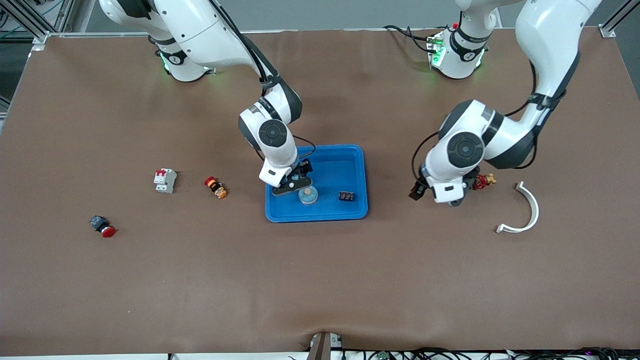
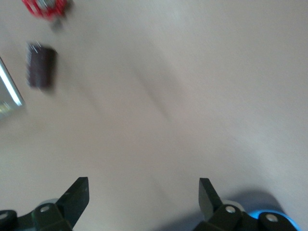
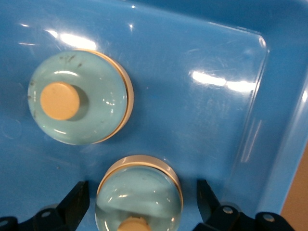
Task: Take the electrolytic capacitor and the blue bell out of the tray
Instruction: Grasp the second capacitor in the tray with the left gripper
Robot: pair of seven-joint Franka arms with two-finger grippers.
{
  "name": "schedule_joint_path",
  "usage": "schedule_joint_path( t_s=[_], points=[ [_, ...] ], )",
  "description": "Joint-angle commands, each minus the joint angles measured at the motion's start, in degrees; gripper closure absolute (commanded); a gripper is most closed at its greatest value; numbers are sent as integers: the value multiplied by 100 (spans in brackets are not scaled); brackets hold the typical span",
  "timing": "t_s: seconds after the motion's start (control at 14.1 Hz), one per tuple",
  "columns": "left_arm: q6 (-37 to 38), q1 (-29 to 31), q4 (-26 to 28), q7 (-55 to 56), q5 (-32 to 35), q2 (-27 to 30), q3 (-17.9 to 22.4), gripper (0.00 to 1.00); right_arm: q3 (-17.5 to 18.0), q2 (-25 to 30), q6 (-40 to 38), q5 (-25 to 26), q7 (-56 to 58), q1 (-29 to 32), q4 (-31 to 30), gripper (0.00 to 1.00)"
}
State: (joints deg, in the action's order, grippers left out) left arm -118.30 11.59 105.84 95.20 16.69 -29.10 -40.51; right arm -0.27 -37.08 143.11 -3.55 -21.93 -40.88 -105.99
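In the middle of the front view: a blue tray (image 1: 350,162) on the brown surface (image 1: 320,280). Inside it, along the lower edge: a pale blue bell (image 1: 308,195) with a tan button, and beside it, toward the left arm's end, a small black seven-segment display (image 1: 346,196).

Right hand (image 1: 292,182): reaches down into the tray, spread wide. In the right wrist view, straddles a second bell (image 3: 139,192) without touching it, with the first bell (image 3: 79,96) close beside.

Left hand (image 1: 452,200): hovers over bare surface toward the left arm's end, wide apart and holding nothing. In the left wrist view, a dark cylindrical capacitor (image 2: 41,65) lying beside a red part (image 2: 45,7).
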Motion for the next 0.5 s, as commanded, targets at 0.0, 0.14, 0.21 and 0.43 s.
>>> schedule_joint_path(
  t_s=[0.0, 0.14, 0.21, 0.43],
  points=[
    [141, -375, -783, 717, -26, -692, -10, 0, -52, 34, 6, 21, -57, -34, -44, 28],
    [88, -770, -1117, 1270, 0, -1008, -1, 0, -52, 61, -29, 12, -92, 1, -36, 36],
    [79, -981, -1292, 1500, 9, -1140, 34, 0, -52, 61, -38, 12, -92, 1, -35, 41],
    [-218, -1517, -1531, 2036, -8, -1308, 367, 9, -52, 61, -38, 12, -101, 1, -18, 55]
  ],
)
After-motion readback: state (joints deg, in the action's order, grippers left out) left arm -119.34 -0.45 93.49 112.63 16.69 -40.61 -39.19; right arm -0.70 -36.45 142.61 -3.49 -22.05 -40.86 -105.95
